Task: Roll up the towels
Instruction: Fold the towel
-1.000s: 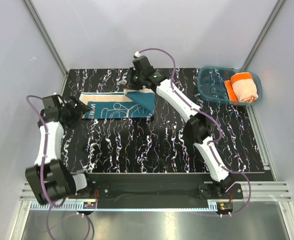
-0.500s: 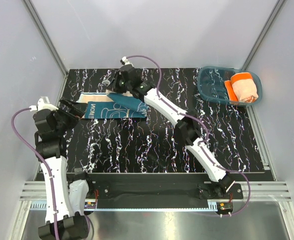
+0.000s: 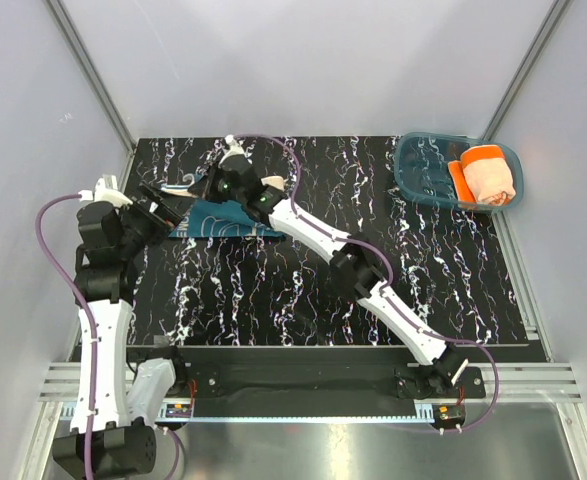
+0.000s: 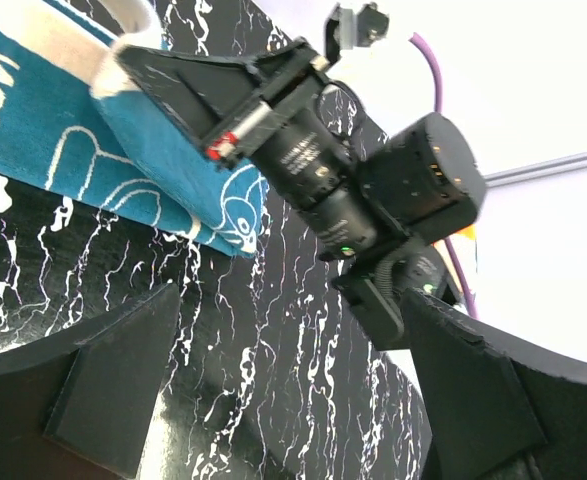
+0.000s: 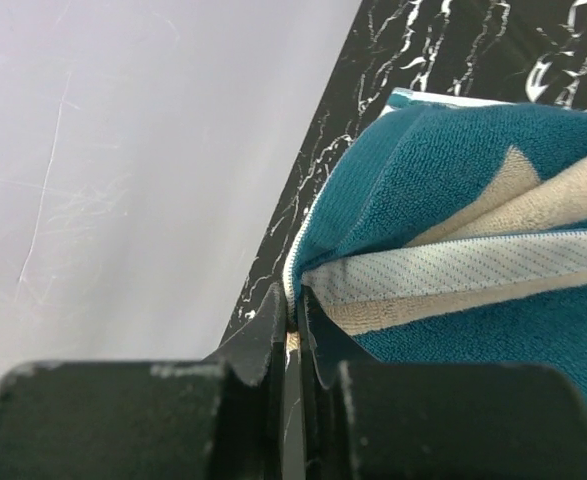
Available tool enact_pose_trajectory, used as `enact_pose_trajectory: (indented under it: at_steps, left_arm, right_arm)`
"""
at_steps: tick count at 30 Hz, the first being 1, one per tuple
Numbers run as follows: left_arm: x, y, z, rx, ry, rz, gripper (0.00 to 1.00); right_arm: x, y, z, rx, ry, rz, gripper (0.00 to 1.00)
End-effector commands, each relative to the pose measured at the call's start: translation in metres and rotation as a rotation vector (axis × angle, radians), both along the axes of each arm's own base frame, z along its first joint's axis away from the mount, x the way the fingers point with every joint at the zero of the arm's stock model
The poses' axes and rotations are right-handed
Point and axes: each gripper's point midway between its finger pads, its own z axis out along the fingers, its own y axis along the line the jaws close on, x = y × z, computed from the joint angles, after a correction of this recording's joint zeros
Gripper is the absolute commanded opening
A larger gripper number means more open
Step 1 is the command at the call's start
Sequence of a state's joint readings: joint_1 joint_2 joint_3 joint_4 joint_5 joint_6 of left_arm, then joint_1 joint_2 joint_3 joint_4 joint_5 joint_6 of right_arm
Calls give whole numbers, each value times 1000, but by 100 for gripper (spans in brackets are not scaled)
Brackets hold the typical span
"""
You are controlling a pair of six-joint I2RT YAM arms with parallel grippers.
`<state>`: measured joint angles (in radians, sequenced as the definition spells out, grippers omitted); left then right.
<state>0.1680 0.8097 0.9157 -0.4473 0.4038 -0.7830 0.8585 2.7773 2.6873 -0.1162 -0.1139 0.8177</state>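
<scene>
The dark teal towel lies at the far left of the table, folded over on itself, with its white print showing in the left wrist view. My right gripper is shut on a raised edge of it, the cream back showing between the teal layers just past the closed fingertips. My left gripper is open and empty just left of the towel, its fingers spread over bare table. The orange towel lies rolled in the blue tray.
The blue plastic tray sits at the far right corner. The right arm stretches diagonally across the table's middle. The right wrist and its purple cable hang close in front of my left gripper. Grey walls enclose the table.
My right gripper has carried the teal towel's edge leftward, folding the towel shorter. My left arm has risen and its gripper has shifted slightly toward the towel's left end.
</scene>
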Motion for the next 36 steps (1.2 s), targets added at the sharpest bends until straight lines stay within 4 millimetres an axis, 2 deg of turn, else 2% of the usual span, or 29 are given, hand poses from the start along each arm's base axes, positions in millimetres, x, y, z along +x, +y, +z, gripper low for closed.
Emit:
enact_pose_trajectory:
  at_steps: [1,10,18,23,28,30,34,36]
  left_arm:
    - [1,-2,16,28,-59,-11,99]
    - [10,-2,4,30,-34,-12,99]
    - [15,0,-3,35,-20,-3,99]
    - [16,2,-6,42,-12,2,99]
    - [17,5,-7,51,-8,14,99]
    - [17,6,-9,59,-1,19,99]
    - [17,8,-11,67,5,28,99]
    - [17,9,-12,71,7,36,99]
  right_arm:
    - [-7,17,58,161,-116,4,0]
    - [-12,30,51,209,-135,2,0]
    - [-13,35,27,212,-103,12,1]
    - [-14,39,12,224,-85,14,3]
    - [-15,43,-1,252,-65,23,12]
    - [-17,45,-3,260,-64,34,17]
    - [-21,47,-11,260,-52,54,64]
    - [-22,47,-11,257,-53,57,76]
